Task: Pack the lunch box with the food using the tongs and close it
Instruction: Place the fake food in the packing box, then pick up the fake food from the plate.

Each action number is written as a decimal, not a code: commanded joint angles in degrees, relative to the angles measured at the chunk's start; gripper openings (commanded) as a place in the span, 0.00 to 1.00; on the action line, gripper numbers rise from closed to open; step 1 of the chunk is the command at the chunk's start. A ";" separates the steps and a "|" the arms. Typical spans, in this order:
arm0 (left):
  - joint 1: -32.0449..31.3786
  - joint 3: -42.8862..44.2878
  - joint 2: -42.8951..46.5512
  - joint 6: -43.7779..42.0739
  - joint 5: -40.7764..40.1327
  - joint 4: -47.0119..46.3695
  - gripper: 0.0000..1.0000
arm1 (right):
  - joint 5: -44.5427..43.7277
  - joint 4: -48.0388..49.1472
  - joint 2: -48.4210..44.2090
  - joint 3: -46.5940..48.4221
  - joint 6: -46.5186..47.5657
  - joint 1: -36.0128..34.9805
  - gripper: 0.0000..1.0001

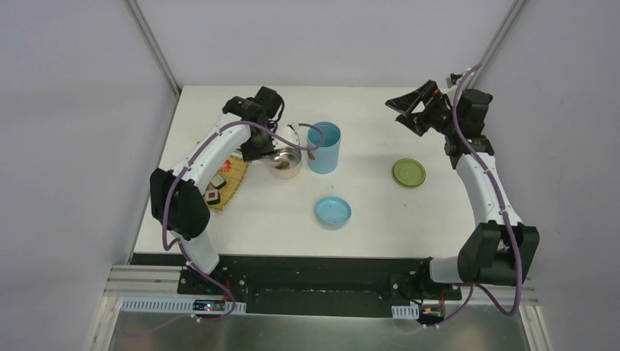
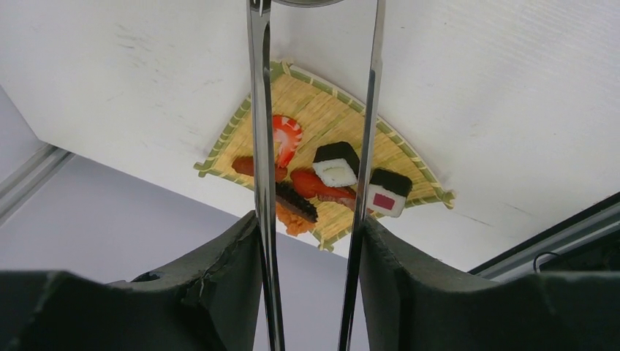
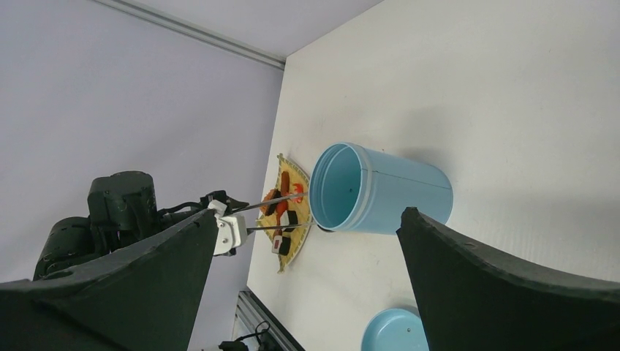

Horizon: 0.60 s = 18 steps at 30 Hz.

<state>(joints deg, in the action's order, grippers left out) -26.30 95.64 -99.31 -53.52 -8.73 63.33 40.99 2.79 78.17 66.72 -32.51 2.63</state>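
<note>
My left gripper point(image 1: 257, 146) point(image 2: 309, 219) is shut on the tongs point(image 2: 257, 146). Its fingers point(image 2: 219, 270) press the outsides of the two thin silver arms, which stand apart with nothing between them. The tongs point(image 3: 274, 201) reach toward the short steel bowl point(image 1: 286, 164) and the open light-blue cylinder point(image 1: 324, 148) point(image 3: 380, 190). The food lies on the bamboo mat point(image 2: 322, 110): a shrimp point(image 2: 286, 135), sushi blocks point(image 2: 336, 164) and darker pieces. My right gripper point(image 1: 409, 113) point(image 3: 308, 213) hangs open and empty, raised at the back right.
The blue lid point(image 1: 333, 211) point(image 3: 395, 333) lies upside down at the table's front middle. The olive-green lid point(image 1: 409, 172) rests to the right, below my right arm. The mat point(image 1: 228, 181) sits by the table's left edge, beside my left arm.
</note>
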 commanded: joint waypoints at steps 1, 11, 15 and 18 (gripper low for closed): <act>-0.06 1.97 3.86 2.50 1.77 3.28 0.47 | 1.37 2.56 -1.56 0.61 -0.36 0.44 0.99; 7.59 0.53 14.58 12.47 9.38 6.51 0.45 | 1.85 2.81 -1.88 0.45 -1.16 0.44 0.99; 13.83 -3.30 18.65 15.52 12.43 8.96 0.44 | 2.29 3.35 -2.13 0.00 -1.68 0.44 0.99; 19.66 -9.29 23.57 16.29 13.62 9.46 0.44 | 2.49 3.42 -2.40 -0.26 -1.68 0.42 0.99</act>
<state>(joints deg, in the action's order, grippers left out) -11.86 92.29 -80.47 -40.62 1.41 68.36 41.50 3.33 78.17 66.72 -33.58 2.66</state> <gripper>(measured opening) 0.447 0.991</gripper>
